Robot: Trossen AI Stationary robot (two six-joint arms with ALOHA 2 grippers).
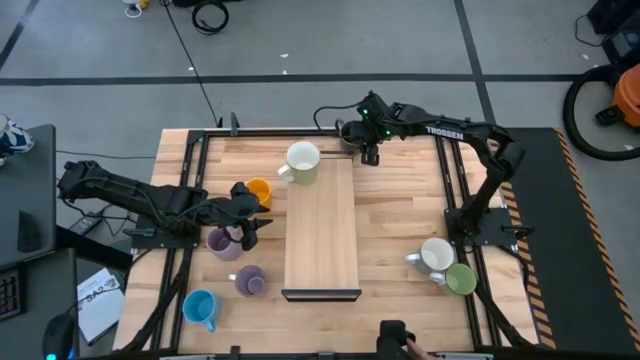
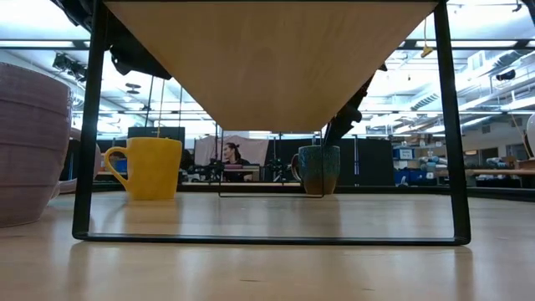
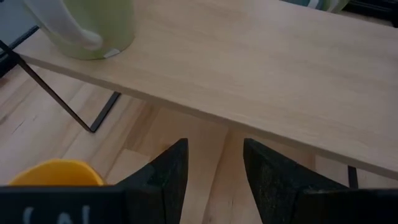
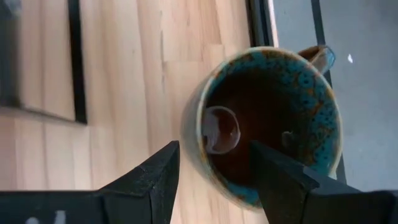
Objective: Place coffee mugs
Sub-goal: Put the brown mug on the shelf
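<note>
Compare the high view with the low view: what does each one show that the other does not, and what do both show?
Only the high view shows both arms whole, the left gripper beside a lavender mug, the light blue mug, the white mug with the green mug, and the pale mug on top of the wooden shelf. Only the low view shows the shelf's underside and a person in the room behind. Both show the orange mug and the black shelf frame.

glossy speckled mug (image 4: 267, 121); matt wooden shelf (image 1: 321, 225)
</note>
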